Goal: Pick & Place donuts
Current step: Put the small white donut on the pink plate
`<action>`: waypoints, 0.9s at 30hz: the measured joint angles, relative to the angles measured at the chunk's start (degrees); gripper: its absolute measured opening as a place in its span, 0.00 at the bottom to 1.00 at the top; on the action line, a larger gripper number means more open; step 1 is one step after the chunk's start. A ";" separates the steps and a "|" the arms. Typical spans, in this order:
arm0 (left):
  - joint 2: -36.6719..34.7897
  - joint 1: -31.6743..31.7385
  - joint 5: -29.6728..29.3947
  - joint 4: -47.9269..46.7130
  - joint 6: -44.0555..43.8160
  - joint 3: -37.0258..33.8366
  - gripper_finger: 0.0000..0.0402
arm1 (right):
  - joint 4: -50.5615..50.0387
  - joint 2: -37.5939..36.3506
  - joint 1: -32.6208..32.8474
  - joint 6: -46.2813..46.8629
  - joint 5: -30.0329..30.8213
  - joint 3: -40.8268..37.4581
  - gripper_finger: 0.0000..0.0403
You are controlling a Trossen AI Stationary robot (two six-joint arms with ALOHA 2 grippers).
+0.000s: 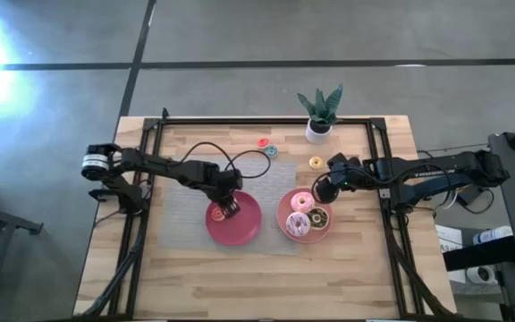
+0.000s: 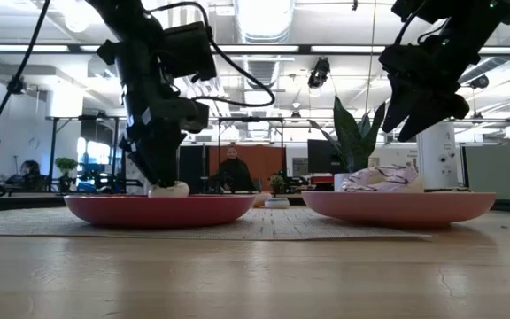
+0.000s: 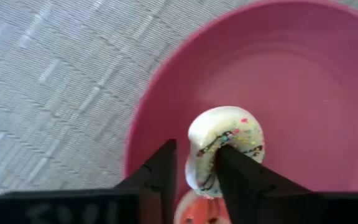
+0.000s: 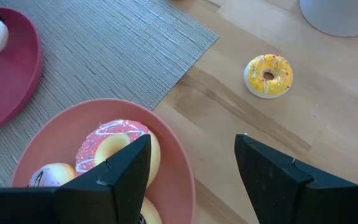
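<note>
My left gripper (image 1: 229, 209) reaches down onto the dark pink left plate (image 1: 250, 229) and is slightly open around a tiny cream sprinkled donut (image 3: 227, 134). An orange-red tiny donut (image 3: 199, 213) shows just beneath the fingers. My right gripper (image 1: 324, 190) is open and empty, above the far right rim of the salmon right plate (image 1: 282, 211). That plate holds a pink-and-white donut (image 1: 301, 200), a chocolate one (image 1: 319, 217) and a pink one (image 1: 297, 225). Yellow (image 1: 316, 162), red (image 1: 263, 141) and blue (image 1: 271, 151) tiny donuts lie flat on the table. My left gripper is loose around one side of the cream donut's ring (image 3: 197, 163): one finger (image 3: 235, 169) stands in the hole and the other (image 3: 161, 171) outside it. The fingers point down from above. In the low view the donut (image 2: 168, 188) rests on the plate's bottom.
A potted plant (image 1: 320, 112) in a white pot stands at the table's far edge, just beyond the yellow donut (image 4: 268, 75). A grey woven mat (image 4: 117, 43) lies under the left plate and part of the right plate. Bare wood lies along the near side.
</note>
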 joint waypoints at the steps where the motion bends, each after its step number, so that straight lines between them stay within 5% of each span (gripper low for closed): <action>1: 0.00 0.00 0.63 -0.29 0.02 0.26 0.24 | 0.02 0.01 -0.02 -0.02 0.00 0.00 0.56; 11: -0.55 -0.46 0.41 -6.45 6.22 3.52 0.34 | 0.04 0.00 0.00 -0.43 -0.14 0.00 0.56; 14: -0.33 -0.49 -1.26 -7.03 4.85 3.37 0.34 | 2.53 0.02 -0.02 -0.44 -5.87 -0.04 0.56; 20: -0.37 -0.35 -0.72 -6.12 7.51 3.41 0.34 | 20.71 4.01 -0.30 2.45 -21.58 -0.90 0.55; 27: -0.37 -0.33 -0.11 -6.04 6.72 2.60 0.31 | 45.51 18.15 -1.02 8.52 -26.94 0.07 0.46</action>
